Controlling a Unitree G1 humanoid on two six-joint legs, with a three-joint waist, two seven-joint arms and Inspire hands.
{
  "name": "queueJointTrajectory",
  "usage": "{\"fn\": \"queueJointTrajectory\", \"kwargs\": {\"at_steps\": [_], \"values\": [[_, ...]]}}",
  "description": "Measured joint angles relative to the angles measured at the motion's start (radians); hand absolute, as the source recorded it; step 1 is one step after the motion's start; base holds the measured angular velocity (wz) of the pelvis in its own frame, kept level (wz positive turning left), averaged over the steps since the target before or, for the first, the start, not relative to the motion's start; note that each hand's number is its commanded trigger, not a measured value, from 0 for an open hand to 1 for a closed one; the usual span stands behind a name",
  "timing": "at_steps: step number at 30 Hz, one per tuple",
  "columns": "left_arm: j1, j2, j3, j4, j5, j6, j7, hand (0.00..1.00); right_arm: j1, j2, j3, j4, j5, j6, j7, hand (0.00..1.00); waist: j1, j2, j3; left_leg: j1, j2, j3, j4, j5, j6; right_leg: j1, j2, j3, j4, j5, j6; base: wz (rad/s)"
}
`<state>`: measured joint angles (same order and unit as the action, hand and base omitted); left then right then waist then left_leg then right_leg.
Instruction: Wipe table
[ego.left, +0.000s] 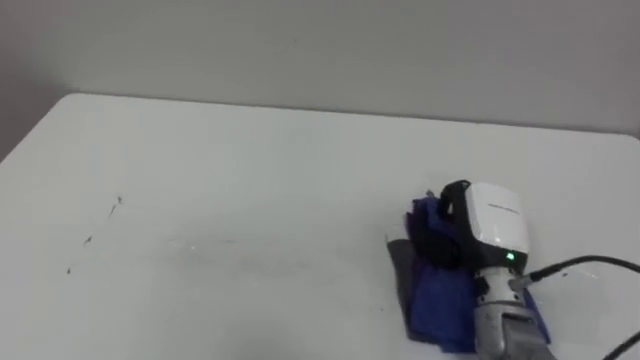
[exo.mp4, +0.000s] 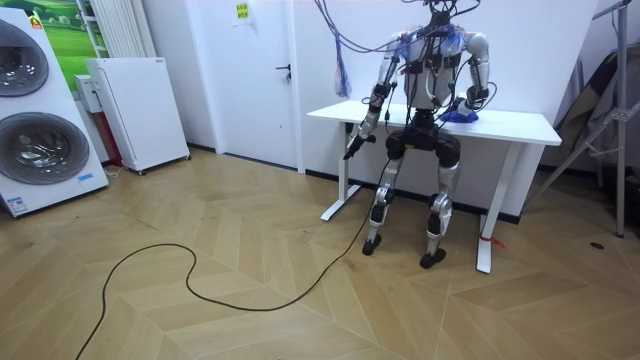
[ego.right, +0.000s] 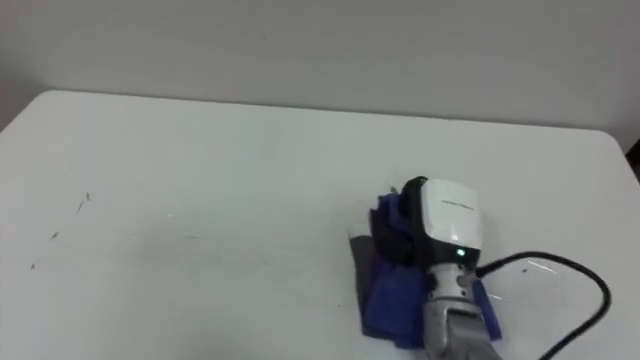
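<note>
A blue cloth (ego.left: 440, 300) lies bunched on the white table (ego.left: 300, 150), right of the middle and near the front edge. My right hand (ego.left: 495, 225) rests on top of it, its dark fingers (ego.left: 440, 228) curled down into the cloth's far folds. The same hand (ego.right: 450, 220) and cloth (ego.right: 395, 300) appear in the right eye view. In the room view I stand at the table (exo.mp4: 520, 125) with my right hand (exo.mp4: 466, 113) on it. My left hand (exo.mp4: 352, 150) hangs beside the table's left end, below the tabletop.
Small dark marks (ego.left: 118, 201) dot the table's left part, with more (ego.left: 88, 240) nearer the front. A faint streak (ego.left: 230, 250) runs across the middle. A wall stands right behind the table. In the room view, white appliances (exo.mp4: 140, 110) stand far to the left.
</note>
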<state>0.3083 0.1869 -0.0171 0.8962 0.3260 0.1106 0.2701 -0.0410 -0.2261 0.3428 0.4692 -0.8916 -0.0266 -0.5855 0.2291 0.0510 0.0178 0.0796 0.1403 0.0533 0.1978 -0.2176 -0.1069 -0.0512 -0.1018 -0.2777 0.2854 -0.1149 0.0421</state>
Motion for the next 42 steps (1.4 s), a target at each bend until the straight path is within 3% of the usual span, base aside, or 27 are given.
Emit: {"fn": "queueJointTrajectory", "kwargs": {"at_steps": [4, 9, 15, 23, 27, 42], "values": [[0.014, 0.0, 0.001, -0.039, 0.0, 0.015, -0.004, 0.0, 0.003, 0.001, 0.016, 0.0, -0.024, 0.013, 0.012, 0.0, 0.008, -0.012, -0.0021, -0.003, 0.0, -0.001, -0.014, 0.005, 0.002, 0.007, 0.009, 0.001, -0.037, 0.018, 0.003, 0.0], [0.018, 0.0, 0.002, -0.043, -0.013, 0.022, 0.007, 0.0, 0.029, 0.0, 0.026, 0.0, -0.023, 0.026, 0.027, 0.0, 0.017, -0.015, -0.0176, 0.01, 0.0, -0.006, -0.015, 0.007, 0.003, 0.026, 0.012, 0.001, -0.051, 0.025, 0.003, 0.0], [0.017, 0.0, -0.01, -0.043, -0.036, 0.021, 0.032, 0.0, 0.062, 0.007, 0.028, -0.005, -0.001, 0.022, 0.033, 0.0, 0.01, -0.023, -0.0236, 0.036, 0.0, -0.01, -0.018, 0.007, 0.003, 0.056, 0.013, 0.0, -0.06, 0.025, 0.006, 0.01], [-0.01, -0.002, -0.04, -0.006, -0.04, 0.002, 0.033, 0.0, 0.084, 0.02, 0.021, -0.039, 0.07, -0.018, 0.059, 0.0, -0.046, -0.043, -0.0225, 0.035, -0.001, -0.011, -0.018, 0.007, 0.003, 0.056, 0.014, 0.003, -0.064, 0.027, 0.007, 0.0], [-0.021, -0.009, -0.036, 0.006, -0.042, 0.0, 0.032, 0.0, 0.13, 0.021, -0.018, -0.127, 0.073, -0.038, 0.078, 0.0, -0.079, -0.04, -0.0208, 0.035, -0.001, -0.011, -0.019, 0.007, 0.003, 0.056, 0.014, 0.006, -0.064, 0.026, 0.008, 0.0], [-0.033, -0.01, -0.025, 0.03, -0.06, -0.031, 0.002, 0.0, 0.162, 0.014, -0.07, -0.294, 0.074, -0.044, 0.125, 0.0, -0.096, -0.047, -0.0201, 0.041, -0.011, -0.008, -0.025, 0.011, 0.01, 0.053, 0.017, 0.048, -0.06, 0.026, 0.009, 0.0]]}}
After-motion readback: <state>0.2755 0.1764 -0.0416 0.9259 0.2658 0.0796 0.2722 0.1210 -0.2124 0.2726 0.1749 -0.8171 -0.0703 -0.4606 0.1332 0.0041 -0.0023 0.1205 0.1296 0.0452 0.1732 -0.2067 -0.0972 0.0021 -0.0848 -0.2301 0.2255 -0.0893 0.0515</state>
